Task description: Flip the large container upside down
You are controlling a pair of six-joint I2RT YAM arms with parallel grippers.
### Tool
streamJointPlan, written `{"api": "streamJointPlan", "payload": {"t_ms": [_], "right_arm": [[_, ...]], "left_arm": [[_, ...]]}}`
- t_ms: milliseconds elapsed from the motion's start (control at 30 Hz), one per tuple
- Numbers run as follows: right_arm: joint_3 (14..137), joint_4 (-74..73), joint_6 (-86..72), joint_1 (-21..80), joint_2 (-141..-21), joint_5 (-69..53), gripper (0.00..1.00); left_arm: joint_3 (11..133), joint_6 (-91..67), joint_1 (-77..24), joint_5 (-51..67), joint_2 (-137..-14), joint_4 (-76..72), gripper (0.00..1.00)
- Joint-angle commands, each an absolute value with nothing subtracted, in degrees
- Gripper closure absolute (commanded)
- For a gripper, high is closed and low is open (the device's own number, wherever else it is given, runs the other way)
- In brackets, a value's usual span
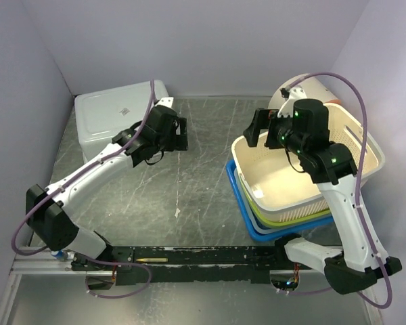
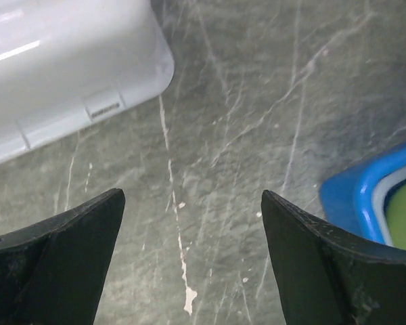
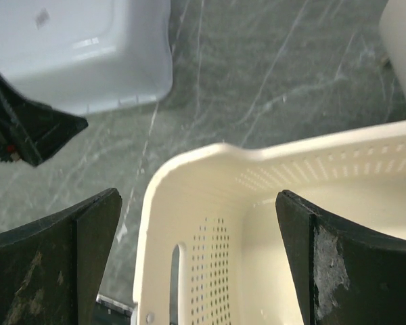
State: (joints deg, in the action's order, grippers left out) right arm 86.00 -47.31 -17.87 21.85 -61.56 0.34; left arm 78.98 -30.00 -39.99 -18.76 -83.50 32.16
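Jaws of the left gripper stood spread wide above the table, just beside the near right corner of the large container, which sat at the back left by the wall, a flat face up. Those of the right gripper were likewise spread, over the left rim of the cream basket, nested in a green basket and a blue basket
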Motion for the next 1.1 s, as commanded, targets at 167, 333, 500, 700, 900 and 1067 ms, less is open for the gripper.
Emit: {"api": "streamJointPlan", "payload": {"t_ms": [167,333,500,700,900,1067], "right_arm": [[92.9,-70.5,-13.7,24.1,-63.3,-2.0,0.00],[92.9,-70.9,-11.8,25.1,-63.8,-3.5,0.00],[92.9,-64.4,-15.0,25.1,-64.1,2.2,0.00],[92.6,-60.6,-18.1,25.0,-62.4,5.4,0.00],[90.7,-59.5,-19.2,25.1,-59.9,4.4,0.00],[90.0,-60.6,-20.2,25.0,-58.9,6.0,0.00]], "left_arm": [[81.2,-30.1,-38.9,-11.0,-82.4,39.8,0.06],[80.8,-30.8,-39.4,-13.8,-81.3,37.1,0.06],[90.8,-29.8,-39.5,-10.0,-96.0,30.8,0.07],[108.4,-27.0,-39.3,-11.6,-115.3,25.1,0.07],[116.9,-24.3,-37.7,-14.3,-129.0,21.2,0.06],[111.3,-22.7,-34.2,-20.6,-128.9,24.0,0.07]]}}
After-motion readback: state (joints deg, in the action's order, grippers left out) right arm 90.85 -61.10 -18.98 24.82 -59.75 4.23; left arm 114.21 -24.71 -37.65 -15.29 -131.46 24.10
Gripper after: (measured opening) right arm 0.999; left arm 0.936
